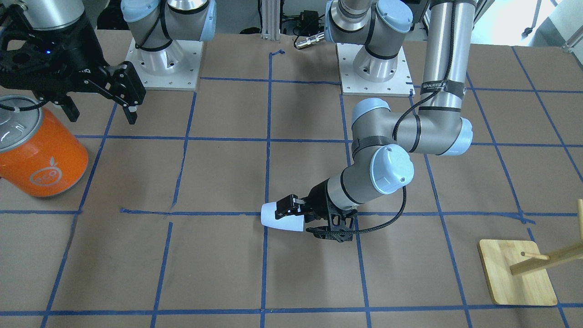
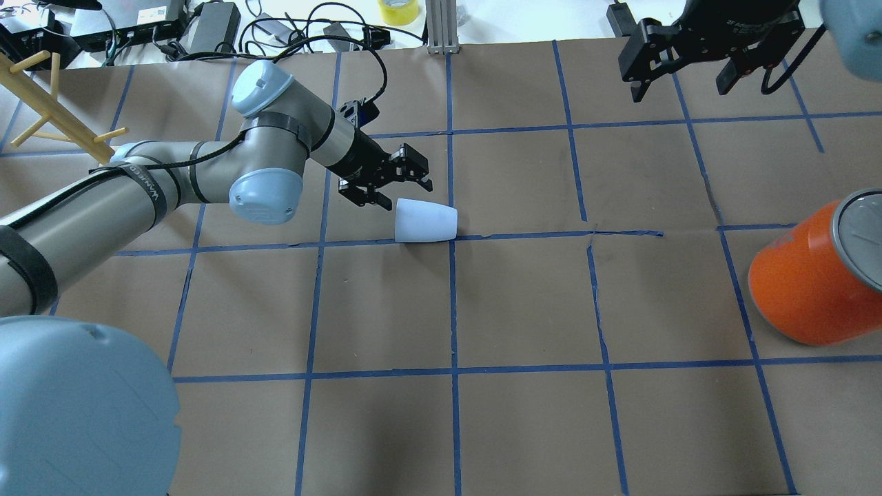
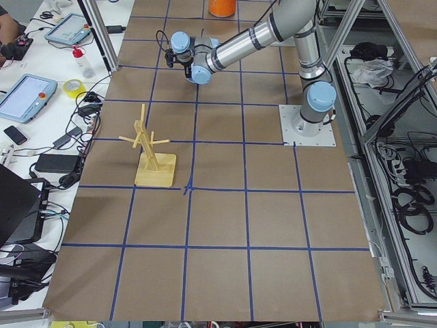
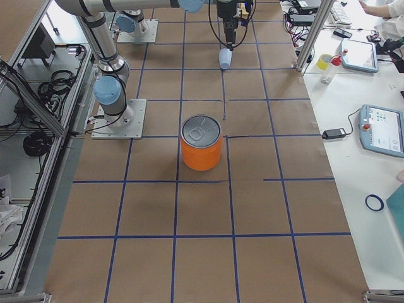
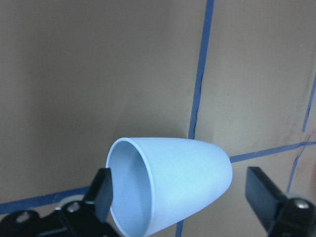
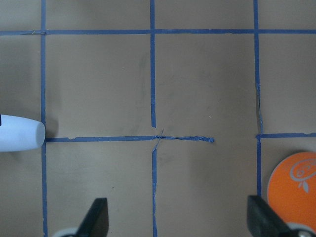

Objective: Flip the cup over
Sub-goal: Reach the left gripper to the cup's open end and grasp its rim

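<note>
Overhead exterior gives us our order, from the robot's side outward. Nearest, on the right, the orange can (image 2: 806, 289) stands on the brown counter (image 2: 524, 310) with its silver lid up.

Farther in, close to the middle, the cup (image 2: 426, 222) lies on its side on the counter, by a crossing of the blue tape lines (image 2: 620, 234). Its narrow closed end points right. Its open mouth points left, toward the left pincer (image 2: 405, 194), which sits low just beyond it and a little to the left.

From the left wrist camera we look into the bluish mouth. One finger (image 5: 102, 195) overlaps the rim, though we cannot tell whether it touches or is only just beside it. The other finger (image 5: 261, 190) stands apart from the cup's wall, with bare counter showing between them. So we see this pincer spread wide, with the mouth end between its fingers in that view, and it is not pinching the cup.

Farthest away, a wooden rack (image 2: 48, 103) stands at the left. At the far right, the right pincer (image 2: 682, 83) hangs above the counter, well apart from the cup. Its fingers are spread wide with nothing between them. The right wrist camera shows only taped counter between its fingertips (image 6: 96, 217), with the cup's closed end at the left edge and part of the orange can at the lower right.
</note>
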